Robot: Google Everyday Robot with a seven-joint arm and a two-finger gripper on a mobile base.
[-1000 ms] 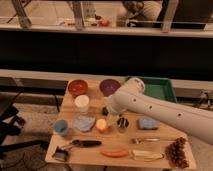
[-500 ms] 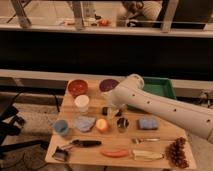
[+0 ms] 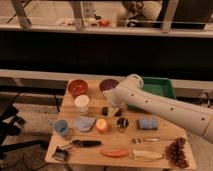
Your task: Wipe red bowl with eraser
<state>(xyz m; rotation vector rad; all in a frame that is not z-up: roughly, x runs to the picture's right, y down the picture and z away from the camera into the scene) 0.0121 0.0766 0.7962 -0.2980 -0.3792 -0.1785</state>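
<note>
The red bowl (image 3: 77, 87) stands at the back left of the wooden table (image 3: 160, 134). The eraser (image 3: 105, 110), a small black block, lies near the table's middle, right of a white cup (image 3: 81, 102). My white arm reaches in from the right, over the table. The gripper (image 3: 114, 110) hangs well above the table, just to the right of the eraser. It does not touch the eraser. It is about a bowl's width to the right of and in front of the red bowl.
A purple bowl (image 3: 108, 84) and a green bin (image 3: 159, 89) stand at the back. Further forward are a blue cup (image 3: 61, 127), a grey-blue cloth (image 3: 84, 123), an orange fruit (image 3: 102, 125), a dark cup (image 3: 122, 123), a blue sponge (image 3: 147, 123), a black-handled tool (image 3: 84, 143), a red pepper (image 3: 115, 153) and grapes (image 3: 176, 150).
The arm's end has dipped a little toward the table beside the eraser. The things on the table have not moved.
</note>
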